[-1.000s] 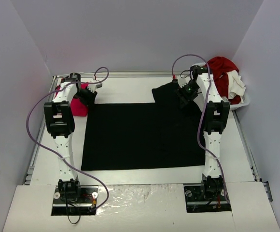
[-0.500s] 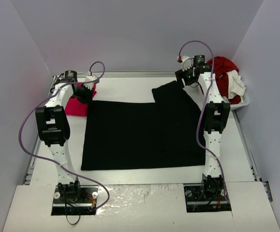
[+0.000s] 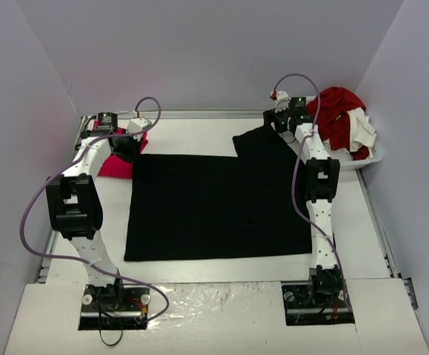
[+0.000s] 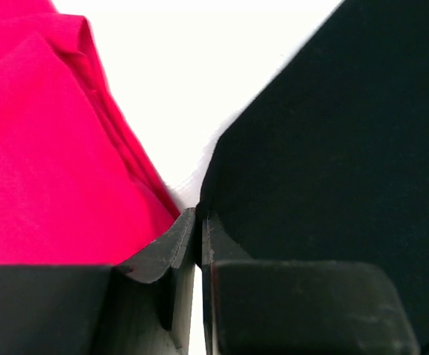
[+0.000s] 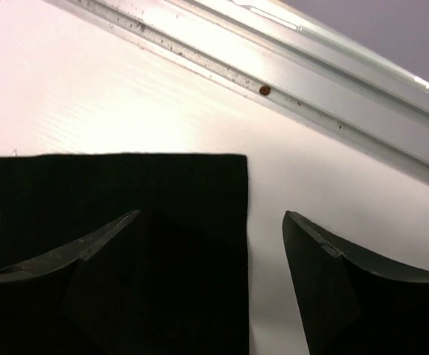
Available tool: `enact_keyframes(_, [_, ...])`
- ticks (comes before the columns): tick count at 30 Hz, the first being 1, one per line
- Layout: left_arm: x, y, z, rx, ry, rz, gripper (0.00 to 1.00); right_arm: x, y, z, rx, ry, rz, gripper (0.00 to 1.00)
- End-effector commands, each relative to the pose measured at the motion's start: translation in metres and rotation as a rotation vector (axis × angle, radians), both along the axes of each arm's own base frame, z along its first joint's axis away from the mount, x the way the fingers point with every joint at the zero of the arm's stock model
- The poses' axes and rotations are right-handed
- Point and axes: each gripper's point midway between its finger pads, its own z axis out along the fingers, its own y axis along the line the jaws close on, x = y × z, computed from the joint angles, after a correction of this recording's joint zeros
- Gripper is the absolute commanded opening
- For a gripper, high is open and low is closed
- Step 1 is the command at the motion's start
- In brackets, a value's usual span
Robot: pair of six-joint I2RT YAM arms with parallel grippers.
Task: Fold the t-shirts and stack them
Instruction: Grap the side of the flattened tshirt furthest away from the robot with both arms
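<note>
White basket (image 3: 376,157), seemingly holding crumpled cloth (image 3: 339,109)

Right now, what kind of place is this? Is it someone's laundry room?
Probably a robot test booth, not a home. Plain walls box in a white table, two robot arms are bolted at its near edge, and a black t-shirt lies spread flat between them for folding.

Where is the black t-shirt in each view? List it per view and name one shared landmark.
Top external: the black t-shirt lies spread flat over the middle of the table.
Left wrist: it fills the right half, beside the pink-red t-shirt.
Right wrist: one square corner shows at lower left.
Shared landmark: the white table bordering the shirt's edge.
</note>
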Motion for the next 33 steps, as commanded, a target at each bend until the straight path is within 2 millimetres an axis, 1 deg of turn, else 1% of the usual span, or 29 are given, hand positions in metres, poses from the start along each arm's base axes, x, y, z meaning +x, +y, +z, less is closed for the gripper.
enact_keyframes(1, [0.009,0.003,0.034,0.011,-0.109,0.035,0.02,0.023,0.003,0.038,0.044,-0.126,0.005,0.72])
enact_keyframes(3, [0.010,0.004,0.032,0.018,-0.111,0.043,0.02,0.024,0.003,0.029,0.063,-0.112,0.003,0.72])
enact_keyframes(5, [0.010,0.003,0.032,0.021,-0.107,0.044,0.02,0.024,0.003,0.024,0.085,-0.099,-0.007,0.72])
enact_keyframes(6, [0.010,0.003,0.031,0.022,-0.104,0.043,0.02,0.022,0.006,0.018,0.107,-0.084,0.003,0.71])
enact_keyframes(8, [0.010,0.003,0.029,0.025,-0.096,0.042,0.02,0.020,0.012,0.013,0.146,-0.064,0.016,0.69])
enact_keyframes(9, [0.010,0.002,0.029,0.029,-0.096,0.041,0.03,0.018,0.000,0.008,0.186,-0.042,0.001,0.69])
enact_keyframes(12, [0.011,0.002,0.025,0.029,-0.085,0.041,0.02,0.015,0.001,0.001,0.237,-0.012,0.007,0.68])
enact_keyframes(14, [0.011,0.001,0.023,0.028,-0.077,0.039,0.02,0.014,0.002,-0.001,0.247,-0.006,0.009,0.68])
enact_keyframes(15, [0.011,0.001,0.022,0.032,-0.074,0.038,0.02,0.013,0.002,-0.005,0.250,0.003,0.010,0.68])
enact_keyframes(20, [0.011,-0.003,0.017,0.031,-0.061,0.026,0.02,0.010,0.005,-0.011,0.259,0.015,0.019,0.66])
enact_keyframes(21, [0.011,-0.003,0.016,0.031,-0.058,0.025,0.02,0.010,0.005,-0.011,0.262,0.017,0.018,0.65])
enact_keyframes(22, [0.010,-0.004,0.015,0.031,-0.056,0.022,0.02,0.008,0.007,-0.013,0.270,0.024,0.029,0.60])
enact_keyframes(25, [0.012,-0.004,0.013,0.028,-0.051,0.022,0.02,0.005,0.012,-0.013,0.297,0.039,0.048,0.58])
enact_keyframes(31, [0.012,-0.005,0.011,0.026,-0.042,0.019,0.02,0.000,0.018,-0.016,0.314,0.055,0.067,0.56])
enact_keyframes(33, [0.013,-0.005,0.010,0.027,-0.041,0.017,0.02,0.000,0.020,-0.018,0.314,0.058,0.071,0.53])
